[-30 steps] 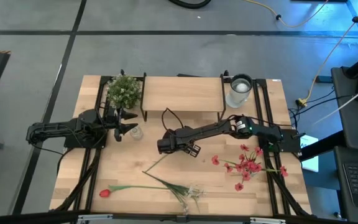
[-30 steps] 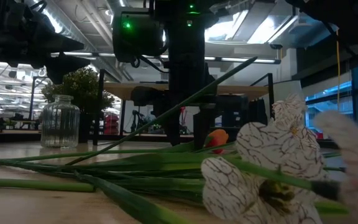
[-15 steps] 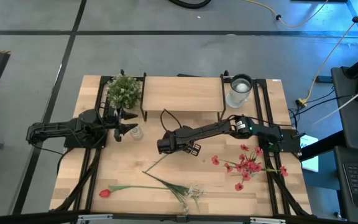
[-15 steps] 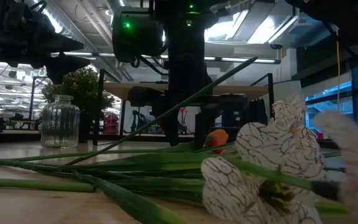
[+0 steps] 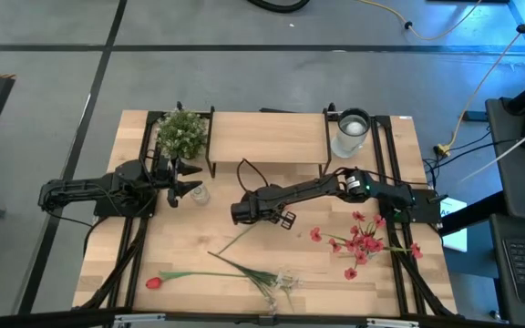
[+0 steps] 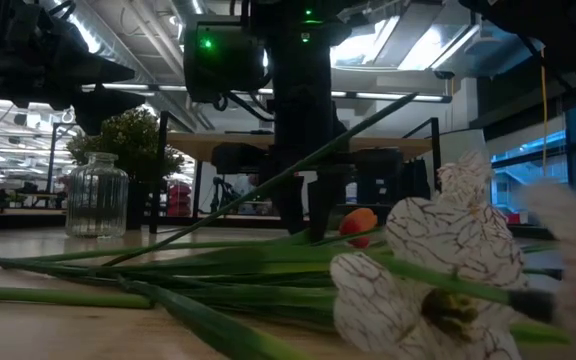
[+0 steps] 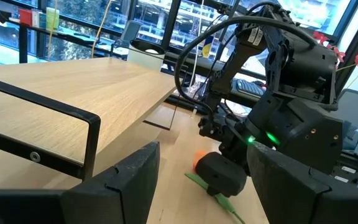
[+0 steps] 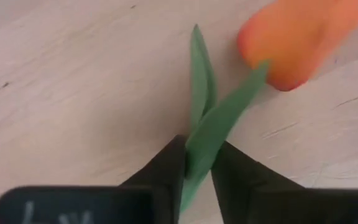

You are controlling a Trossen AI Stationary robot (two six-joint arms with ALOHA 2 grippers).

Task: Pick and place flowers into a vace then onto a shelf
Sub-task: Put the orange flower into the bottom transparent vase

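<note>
Left of centre in the high view, the left gripper (image 5: 188, 189) hangs with its fingers spread wide and nothing between them, just beside a small glass jar (image 5: 200, 193). A bushy potted plant (image 5: 181, 132) stands above it, at the left end of the shelf (image 5: 267, 138), which spans the upper middle of the table (image 5: 180, 246).

Lower left: a red tulip (image 5: 154, 282) lies flat, its stem running right toward a white-blossom sprig (image 5: 281, 282) near the bottom centre.

Centre: the right gripper (image 5: 244, 215) reaches down to the tabletop. In its wrist view the two fingers (image 8: 166, 163) pinch the green stem of the orange tulip (image 8: 297, 40), bloom lying on the wood just beyond the tips. The stem's far end trails toward lower left in the high view.

Upper right: a larger glass vase (image 5: 351, 133) stands at the right end of the shelf. Right of centre, the red small-blossom spray (image 5: 363, 241) lies on the table.
</note>
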